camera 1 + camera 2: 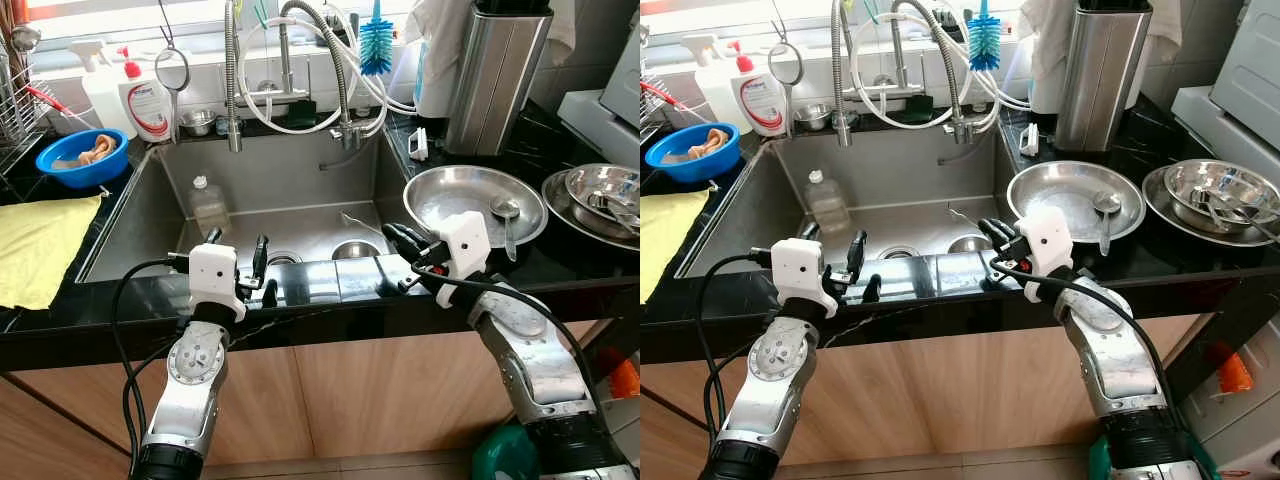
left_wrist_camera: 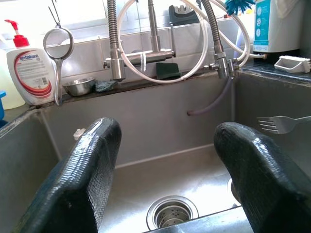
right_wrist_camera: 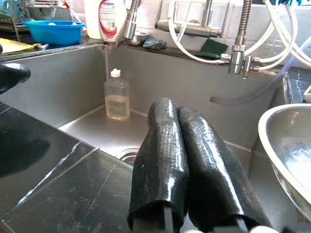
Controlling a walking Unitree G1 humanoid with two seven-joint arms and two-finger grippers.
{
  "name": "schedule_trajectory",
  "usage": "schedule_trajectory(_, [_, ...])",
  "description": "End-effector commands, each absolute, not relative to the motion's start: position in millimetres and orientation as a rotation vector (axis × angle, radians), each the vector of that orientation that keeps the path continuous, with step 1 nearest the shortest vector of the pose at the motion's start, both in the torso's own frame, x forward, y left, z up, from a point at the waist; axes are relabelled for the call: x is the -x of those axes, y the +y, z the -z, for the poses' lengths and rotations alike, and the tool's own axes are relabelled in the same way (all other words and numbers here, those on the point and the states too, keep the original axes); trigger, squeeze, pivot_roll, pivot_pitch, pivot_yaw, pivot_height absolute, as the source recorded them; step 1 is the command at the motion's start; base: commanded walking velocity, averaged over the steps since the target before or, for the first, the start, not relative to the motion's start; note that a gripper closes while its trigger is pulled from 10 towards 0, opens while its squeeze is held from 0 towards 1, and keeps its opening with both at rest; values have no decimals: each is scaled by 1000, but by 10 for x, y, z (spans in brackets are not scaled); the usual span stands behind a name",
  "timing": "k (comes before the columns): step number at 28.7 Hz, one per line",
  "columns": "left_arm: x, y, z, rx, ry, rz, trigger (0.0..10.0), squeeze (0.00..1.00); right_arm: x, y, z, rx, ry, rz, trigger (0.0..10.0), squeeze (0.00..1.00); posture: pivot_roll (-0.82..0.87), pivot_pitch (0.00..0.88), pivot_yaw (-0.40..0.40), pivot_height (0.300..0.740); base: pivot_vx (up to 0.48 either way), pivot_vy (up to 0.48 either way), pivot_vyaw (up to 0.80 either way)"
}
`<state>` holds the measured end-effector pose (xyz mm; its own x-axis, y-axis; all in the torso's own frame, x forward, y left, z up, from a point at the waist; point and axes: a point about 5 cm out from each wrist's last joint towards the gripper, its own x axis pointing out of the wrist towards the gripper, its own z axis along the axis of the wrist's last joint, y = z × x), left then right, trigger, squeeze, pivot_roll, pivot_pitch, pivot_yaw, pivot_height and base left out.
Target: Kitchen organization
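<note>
Hovering over the sink's front rim, the left gripper (image 1: 240, 262) has its fingers spread wide with nothing between them. The right gripper (image 1: 400, 240) sits at the rim's right end, fingers pressed together on the handle of a fork.

Sink (image 1: 140, 205) basin lies straight ahead of and below both. A clear bottle (image 1: 207, 204) stands upright at the left rear of the basin, ahead of the left gripper, the nearer arm to it. The fork (image 2: 282, 124) is held toward the right side, tines pointing left in the left wrist view; its handle is cut off, so its full axis is uncertain. A small steel bowl (image 1: 355, 250) rests on the basin floor just ahead of the right gripper. On the counter to the right, a steel plate (image 1: 455, 195) carries a spoon (image 1: 506, 222).
</note>
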<state>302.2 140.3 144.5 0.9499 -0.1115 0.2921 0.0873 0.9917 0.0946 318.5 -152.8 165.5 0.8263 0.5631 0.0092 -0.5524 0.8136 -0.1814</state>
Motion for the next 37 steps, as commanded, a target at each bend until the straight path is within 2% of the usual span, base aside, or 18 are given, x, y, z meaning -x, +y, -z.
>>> schedule_trajectory(1, [-3003,1430,-1470,-95,-306,87,10000,0,-3208,-1481,-1683,183,-78,-605,10000,0,-112,0,67,740,0,0,0])
schedule_trajectory(12, [-3010,1443,-1486,-100,-308,89,10000,0,-3208,-1404,-1643,188,-75,-608,10000,0,-105,0,74,740,0,0,0])
schedule_trajectory(13, [-3011,1438,-1488,-99,-309,90,10000,0,-3207,-1402,-1641,188,-76,-608,10000,27,-105,0,74,740,0,0,0])
schedule_trajectory(18, [-3012,1434,-1487,-100,-307,94,10000,0,-3209,-1402,-1621,187,-74,-602,10000,0,-105,0,76,740,0,0,0])
schedule_trajectory(24, [-3005,1454,-1490,-106,-309,96,10000,0,-3208,-1390,-1602,191,-74,-595,10000,12,-107,0,83,740,0,0,0])
schedule_trajectory(25, [-3005,1461,-1496,-108,-311,96,10000,0,-3205,-1392,-1604,179,-77,-596,10000,376,-109,0,87,740,0,0,0])
schedule_trajectory(26, [-3006,1463,-1497,-108,-312,97,10000,0,-3204,-1392,-1606,177,-79,-596,10000,376,-109,0,87,740,0,0,0])
schedule_trajectory(27, [-3008,1464,-1498,-108,-312,98,10000,0,-3204,-1393,-1606,179,-80,-594,10000,694,-109,0,87,740,0,0,0])
schedule_trajectory(28, [-3008,1463,-1492,-109,-312,100,10000,0,-3200,-1392,-1598,181,-79,-593,10000,702,-112,0,87,740,0,0,0])
schedule_trajectory(29, [-3011,1456,-1494,-109,-312,102,10000,0,-3199,-1393,-1595,181,-79,-592,10000,1000,-112,0,87,740,0,0,0])
schedule_trajectory(36, [-3025,1439,-1506,-106,-315,108,10000,0,-3207,-1368,-1606,180,-95,-573,10000,1000,-109,0,86,740,0,0,0])
schedule_trajectory(37, [-3021,1439,-1502,-106,-314,106,10000,0,-3204,-1354,-1603,183,-97,-577,10000,533,-109,0,86,740,0,0,0])
